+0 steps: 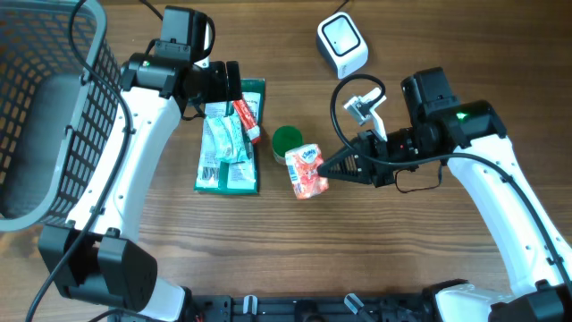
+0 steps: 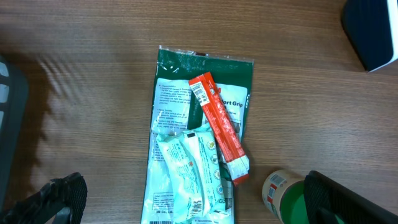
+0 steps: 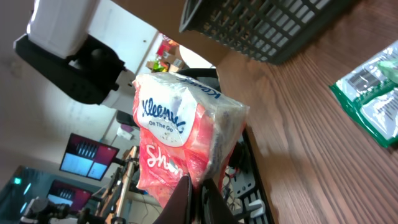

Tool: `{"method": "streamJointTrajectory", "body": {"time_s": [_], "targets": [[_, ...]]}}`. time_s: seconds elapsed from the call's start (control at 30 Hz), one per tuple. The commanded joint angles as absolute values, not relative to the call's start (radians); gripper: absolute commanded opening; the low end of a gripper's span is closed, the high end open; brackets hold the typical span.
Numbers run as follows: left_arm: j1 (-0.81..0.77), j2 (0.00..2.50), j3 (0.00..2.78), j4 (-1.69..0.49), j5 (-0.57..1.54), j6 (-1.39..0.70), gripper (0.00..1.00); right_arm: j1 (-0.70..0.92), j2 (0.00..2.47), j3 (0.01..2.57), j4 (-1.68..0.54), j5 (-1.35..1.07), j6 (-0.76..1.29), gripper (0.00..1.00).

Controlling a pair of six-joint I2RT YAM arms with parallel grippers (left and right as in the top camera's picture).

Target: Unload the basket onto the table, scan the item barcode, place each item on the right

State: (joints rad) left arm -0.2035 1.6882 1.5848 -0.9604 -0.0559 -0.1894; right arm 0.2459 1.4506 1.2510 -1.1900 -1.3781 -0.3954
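Three cameras, one desk (image 1: pixel 357 255).
Overhead looks straight down; left wrist, closer, shares the green packet (image 2: pixel 205 65); right wrist looks sideways, low.

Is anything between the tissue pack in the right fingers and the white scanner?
Nothing visible does. Overhead, bare wooden table lies between the red plastic tissue pack, held by the right gripper, and the white boxy scanner. The green-lidded can sits beside the pack, off that line.
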Motion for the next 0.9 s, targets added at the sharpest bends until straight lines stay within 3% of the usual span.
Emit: {"method": "streamJointTrajectory", "body": {"time_s": [0.0,0.37,0.87], "targets": [[-0.200,1.698,1.588,-0.958,-0.068,-0.199,1.00,0.242,1.430,1.249,-1.190,-1.338,-0.382,0.04],[-0.200,1.698,1.588,-0.958,-0.068,-0.199,1.00,0.242,1.430,1.249,-1.140,-1.129,-0.225,0.04],[-0.200,1.698,1.588,-0.958,-0.068,-0.199,1.00,0.295,1.431,1.249,-1.109,-0.492,0.215,0.04]]}}
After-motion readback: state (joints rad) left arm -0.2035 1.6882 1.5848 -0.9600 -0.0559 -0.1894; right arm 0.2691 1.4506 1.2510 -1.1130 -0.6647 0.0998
